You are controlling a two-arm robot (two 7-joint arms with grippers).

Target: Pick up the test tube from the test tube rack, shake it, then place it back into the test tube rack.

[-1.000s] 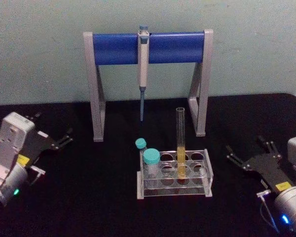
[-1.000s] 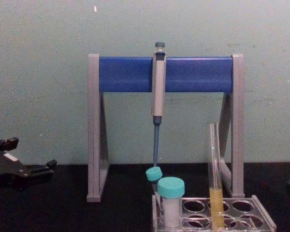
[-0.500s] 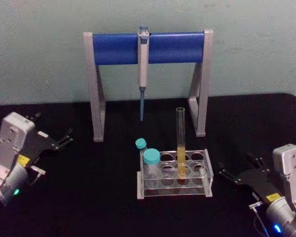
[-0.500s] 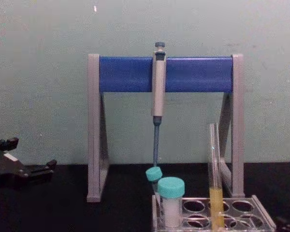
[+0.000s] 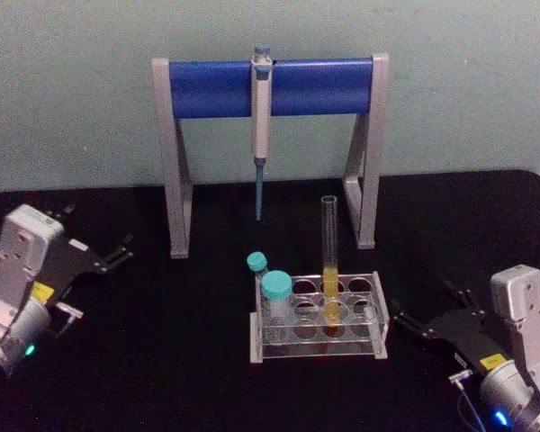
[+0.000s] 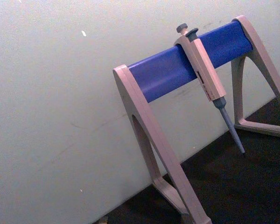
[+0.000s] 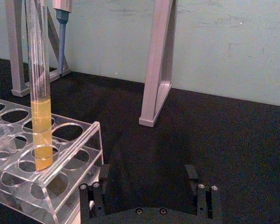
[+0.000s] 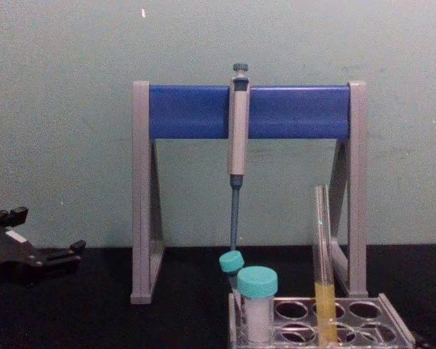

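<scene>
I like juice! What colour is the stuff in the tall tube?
Yellow liquid in the test tube, clearest in the right wrist view.

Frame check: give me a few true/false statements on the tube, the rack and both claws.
1. The tube stands upright in the rack. True.
2. The right claw grips the tube. False: it is open, beside the rack's right end, touching nothing.
3. The tube holds yellow liquid. True.
4. The left claw is over the rack. False: it sits far left, open.
5. A pipette hangs on the stand. True.
</scene>
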